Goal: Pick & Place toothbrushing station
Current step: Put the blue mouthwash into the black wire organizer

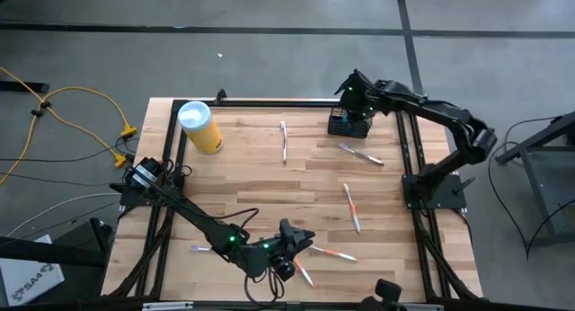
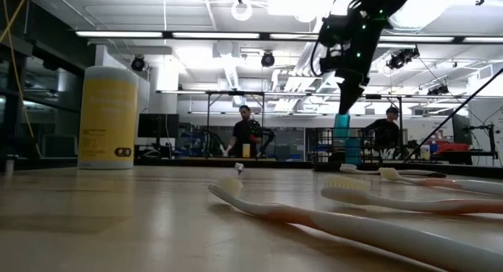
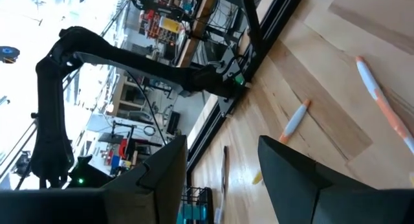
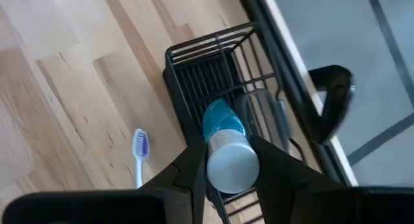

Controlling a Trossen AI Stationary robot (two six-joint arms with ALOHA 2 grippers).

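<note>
Presumably light and rigid, the small black wire-mesh rectangular basket (image 4: 223, 75) should lift easily by pinching its thin top rim or a divider wire, though smooth wire could slip between narrow fingers. Its open grid walls split it into compartments, and it sits directly beneath the right gripper (image 4: 226, 160), whose fingers pinch a teal tube with a silvery grey cap (image 4: 228, 153) facing up. The left gripper (image 3: 223, 172) waits over the wooden worktop (image 1: 269, 181), fingers spread and empty, with scattered white toothbrushes (image 3: 378, 101) beyond them.
</note>
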